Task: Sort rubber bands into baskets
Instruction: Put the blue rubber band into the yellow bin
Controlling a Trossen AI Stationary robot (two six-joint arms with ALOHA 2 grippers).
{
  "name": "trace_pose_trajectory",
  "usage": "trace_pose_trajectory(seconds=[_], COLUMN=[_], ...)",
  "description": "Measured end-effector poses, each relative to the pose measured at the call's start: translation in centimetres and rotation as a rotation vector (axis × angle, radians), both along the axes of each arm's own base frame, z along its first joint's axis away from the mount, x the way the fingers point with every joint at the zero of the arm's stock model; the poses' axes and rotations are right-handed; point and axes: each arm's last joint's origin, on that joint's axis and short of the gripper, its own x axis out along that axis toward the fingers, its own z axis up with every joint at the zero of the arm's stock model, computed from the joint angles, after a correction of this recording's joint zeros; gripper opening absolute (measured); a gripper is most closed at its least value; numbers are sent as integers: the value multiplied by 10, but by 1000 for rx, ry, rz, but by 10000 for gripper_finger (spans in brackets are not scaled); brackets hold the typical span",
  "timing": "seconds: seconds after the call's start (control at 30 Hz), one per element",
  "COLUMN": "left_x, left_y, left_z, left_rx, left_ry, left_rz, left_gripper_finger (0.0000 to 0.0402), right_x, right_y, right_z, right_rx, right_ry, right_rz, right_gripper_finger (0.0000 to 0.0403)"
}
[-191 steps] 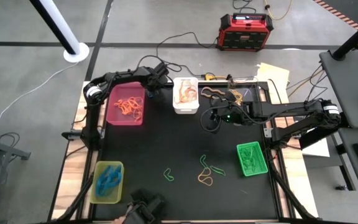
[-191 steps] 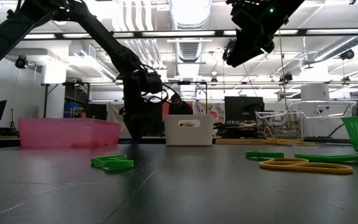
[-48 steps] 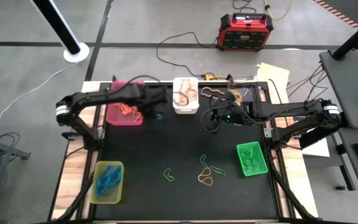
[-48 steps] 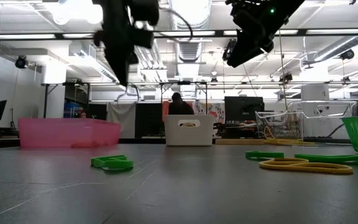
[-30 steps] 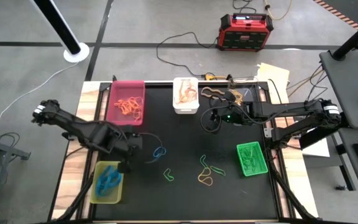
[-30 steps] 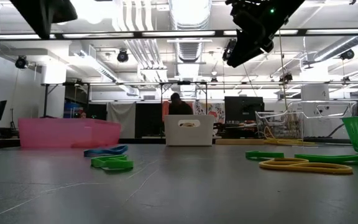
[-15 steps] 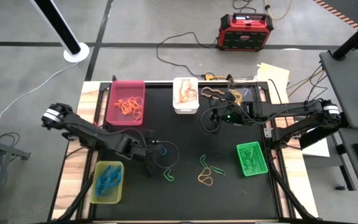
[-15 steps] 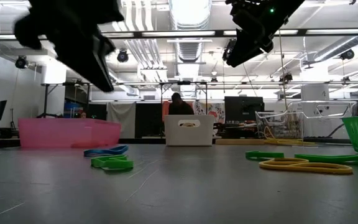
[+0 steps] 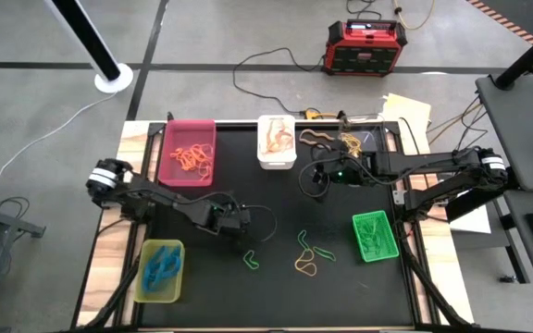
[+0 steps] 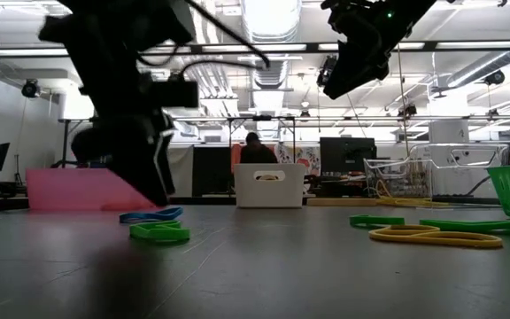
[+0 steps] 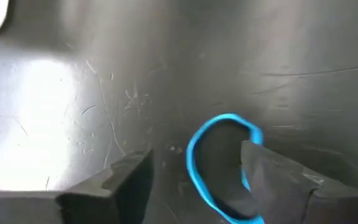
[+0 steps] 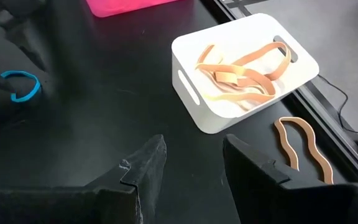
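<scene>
My left gripper [image 9: 237,225] is open and low over the black mat, around a blue rubber band [image 11: 219,165]. One finger [image 11: 114,180] stands clear of the band, and the other finger [image 11: 275,180] covers its far side. In the low view the band [image 10: 151,214] lies flat just under my fingertips, beside a green band [image 10: 159,232]. My right gripper [image 9: 317,176] hangs open and empty, high up near the white basket [image 9: 277,141], which holds tan bands. The pink basket [image 9: 188,153] holds orange bands. The yellow-green basket [image 9: 160,271] holds blue ones. My left gripper comes down on the blue band from above, slanting, with one side of the loop [image 11: 194,155] between its open fingers. The other finger hides the loop's far side, so I cannot tell whether it touches the band. The band lies flat on the mat.
Loose bands lie on the mat near the front: green [image 9: 251,260], green [image 9: 302,242] and orange [image 9: 305,267]. The green basket [image 9: 374,236] stands at the right. Tan bands [image 9: 317,137] lie at the far edge by a clear tray. A red-and-black power box [image 9: 365,46] is on the floor beyond.
My left gripper has moved from beside the yellow-green basket toward the table's right and gone down, until it stands over the blue band. The blue band has stayed where it lay.
</scene>
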Motion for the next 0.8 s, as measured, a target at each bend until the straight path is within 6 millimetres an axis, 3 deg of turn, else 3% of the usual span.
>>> trace_pose_trajectory(seconds=[0.23, 0.43, 0.57, 0.73, 0.8], left_x=[6, 7, 7, 7, 7], left_y=[6, 9, 9, 9, 9], left_z=[-17, -21, -21, -22, -21], left_rx=[-11, -30, -42, -65, -61], left_ry=[69, 94, 100, 109, 109], left_rz=[-29, -56, -75, -103, -105], left_gripper_finger=[245, 222, 159, 33, 11], right_x=[0, 0, 0, 0, 0], right_y=[0, 0, 0, 0, 0], right_z=[0, -1, -1, -1, -1], right_rx=[-1, -2, -2, -2, -2], right_ry=[5, 6, 6, 6, 6], right_rz=[1, 2, 2, 2, 2], right_gripper_finger=[157, 157, 157, 157, 157])
